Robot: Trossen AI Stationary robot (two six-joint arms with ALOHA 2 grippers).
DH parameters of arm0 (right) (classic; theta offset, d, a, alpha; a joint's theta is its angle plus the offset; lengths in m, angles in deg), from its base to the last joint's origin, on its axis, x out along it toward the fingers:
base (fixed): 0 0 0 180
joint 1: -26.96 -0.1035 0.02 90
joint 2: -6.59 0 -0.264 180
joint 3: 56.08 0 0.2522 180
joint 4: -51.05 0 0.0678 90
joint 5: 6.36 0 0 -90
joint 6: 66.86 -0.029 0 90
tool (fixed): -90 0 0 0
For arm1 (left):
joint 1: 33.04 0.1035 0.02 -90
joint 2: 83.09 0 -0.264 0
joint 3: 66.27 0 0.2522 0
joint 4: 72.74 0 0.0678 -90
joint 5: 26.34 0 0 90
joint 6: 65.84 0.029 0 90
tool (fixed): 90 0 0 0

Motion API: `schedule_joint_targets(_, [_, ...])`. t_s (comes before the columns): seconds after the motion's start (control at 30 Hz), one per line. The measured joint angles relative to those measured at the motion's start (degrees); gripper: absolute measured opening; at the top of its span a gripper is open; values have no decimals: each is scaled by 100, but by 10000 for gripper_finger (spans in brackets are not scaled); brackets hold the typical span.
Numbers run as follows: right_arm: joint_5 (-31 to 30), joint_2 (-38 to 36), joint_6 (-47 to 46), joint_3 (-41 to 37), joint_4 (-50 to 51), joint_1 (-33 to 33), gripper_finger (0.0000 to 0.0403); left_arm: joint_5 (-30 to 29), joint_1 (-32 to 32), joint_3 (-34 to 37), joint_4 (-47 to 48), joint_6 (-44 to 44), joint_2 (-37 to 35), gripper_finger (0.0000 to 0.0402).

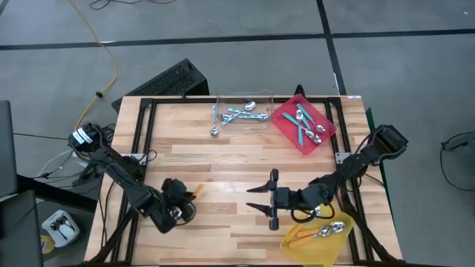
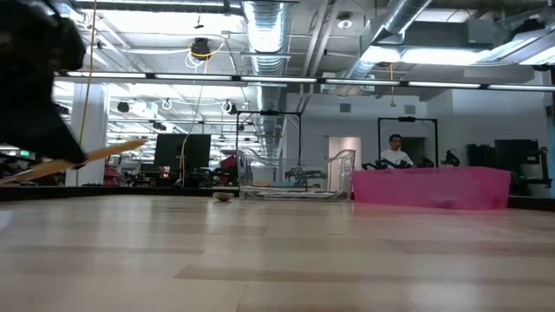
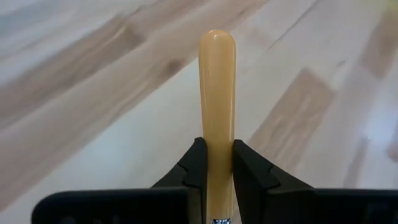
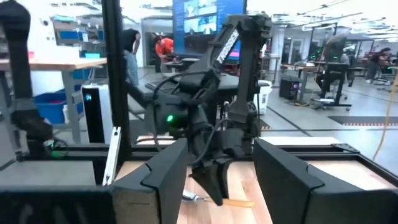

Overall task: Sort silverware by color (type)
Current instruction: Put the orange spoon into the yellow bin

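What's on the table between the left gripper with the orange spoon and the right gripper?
Nothing: in the high view, only bare wood lies between the left gripper, shut on the orange spoon, and the open right gripper.

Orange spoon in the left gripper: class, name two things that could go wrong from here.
1. The left gripper pinches the orange spoon on its thin handle alone, above the table, so it could swivel or slip.
2. The yellow tray with the other orange spoons lies across the table, beside the open right gripper. Carrying the spoon there may bring the arms together.
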Motion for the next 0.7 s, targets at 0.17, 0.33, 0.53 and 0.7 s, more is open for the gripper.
schedule_joint_targets(0.17, [-25,-66,17,0,21,-122,207,-68,417,-3,-1047,1440,-2,29])
schedule_joint_targets(0.33, [-572,-133,122,0,209,-336,207,205,881,-8,-2235,2893,-9,29])
schedule_joint_targets(0.53, [-1698,-437,713,0,450,-758,207,910,1370,-12,-3475,4216,-13,32])
schedule_joint_targets(0.7, [-2401,-699,946,0,835,-1117,207,1538,1704,-14,-4141,4847,-13,32])
